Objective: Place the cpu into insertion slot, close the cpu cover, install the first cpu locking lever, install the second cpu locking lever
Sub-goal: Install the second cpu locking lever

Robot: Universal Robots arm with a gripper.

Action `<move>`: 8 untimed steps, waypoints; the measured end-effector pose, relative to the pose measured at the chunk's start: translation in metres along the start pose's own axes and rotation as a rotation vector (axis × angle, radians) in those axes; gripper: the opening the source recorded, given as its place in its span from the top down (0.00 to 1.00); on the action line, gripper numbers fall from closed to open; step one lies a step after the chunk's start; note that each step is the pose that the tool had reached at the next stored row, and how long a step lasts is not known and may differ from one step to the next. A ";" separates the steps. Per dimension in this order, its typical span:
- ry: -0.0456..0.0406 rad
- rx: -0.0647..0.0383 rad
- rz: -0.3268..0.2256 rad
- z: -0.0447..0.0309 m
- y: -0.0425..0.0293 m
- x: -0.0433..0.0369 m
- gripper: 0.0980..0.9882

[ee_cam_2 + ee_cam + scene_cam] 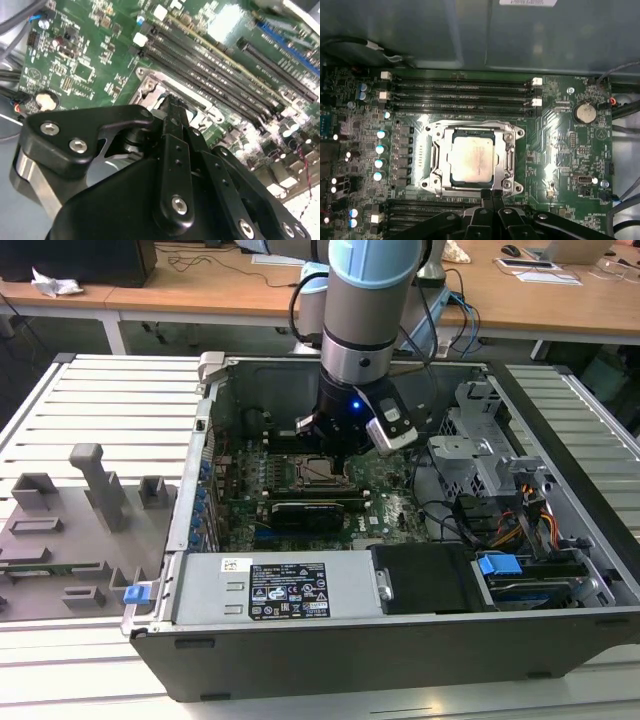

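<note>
In the first wrist view, the cpu (472, 159) sits in the insertion slot (435, 150) with the cpu cover (507, 145) closed around it. The gripper (491, 196) hovers at the socket's edge, jaws apparently pressed together, holding nothing.

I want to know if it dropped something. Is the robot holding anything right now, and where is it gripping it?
Nothing seems held. The tool sits shut at the edge of the cpu cover, with the cpu lying in the insertion slot.

a lab or office: wooden desks (560, 300), cables, an opened computer case (400, 640)
</note>
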State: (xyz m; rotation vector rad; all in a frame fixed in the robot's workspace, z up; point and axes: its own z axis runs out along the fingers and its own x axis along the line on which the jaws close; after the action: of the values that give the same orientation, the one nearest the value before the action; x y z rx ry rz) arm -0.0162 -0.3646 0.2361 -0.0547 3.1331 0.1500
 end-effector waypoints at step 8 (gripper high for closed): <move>-0.0002 -0.003 -0.001 0.0006 -0.0063 0.0036 0.99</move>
State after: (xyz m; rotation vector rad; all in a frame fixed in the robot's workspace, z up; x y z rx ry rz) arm -0.0196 -0.3710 0.2349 -0.0558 3.1327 0.1544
